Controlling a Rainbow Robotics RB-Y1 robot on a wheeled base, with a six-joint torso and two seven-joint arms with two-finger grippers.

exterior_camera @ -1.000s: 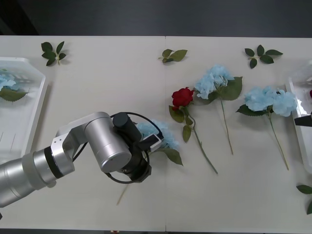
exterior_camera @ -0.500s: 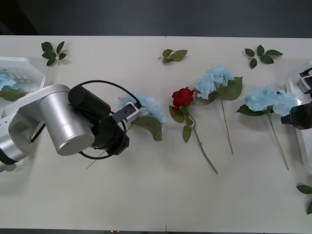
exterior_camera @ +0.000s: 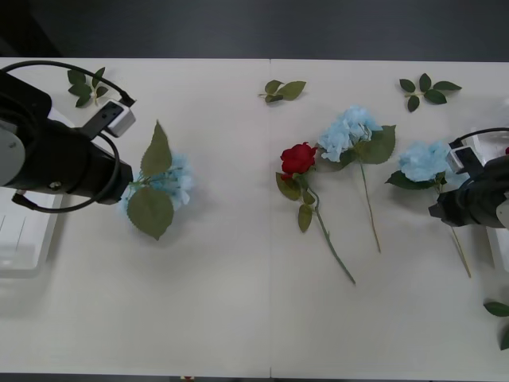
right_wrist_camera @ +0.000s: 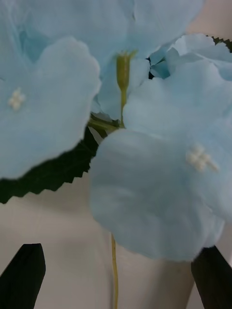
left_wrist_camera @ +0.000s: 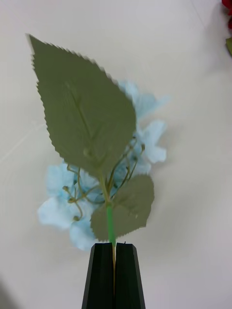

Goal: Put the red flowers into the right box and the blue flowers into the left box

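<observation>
1. Left hand (left_wrist_camera: 115,275), at nine o'clock, clamps a blue flower (exterior_camera: 163,187) stem beside the left box (exterior_camera: 24,255).
2. Right hand (right_wrist_camera: 116,275), at three o'clock, gapes over another blue flower (exterior_camera: 421,161) lying on the table (exterior_camera: 238,302).

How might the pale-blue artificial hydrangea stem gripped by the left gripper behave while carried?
The pale-blue artificial hydrangea stem probably droops: its fluffy head hangs beyond the left gripper, shut on a thin stalk. It seems light, being fabric petals. Its broad leaves could catch on the white plastic left box rim.
</observation>
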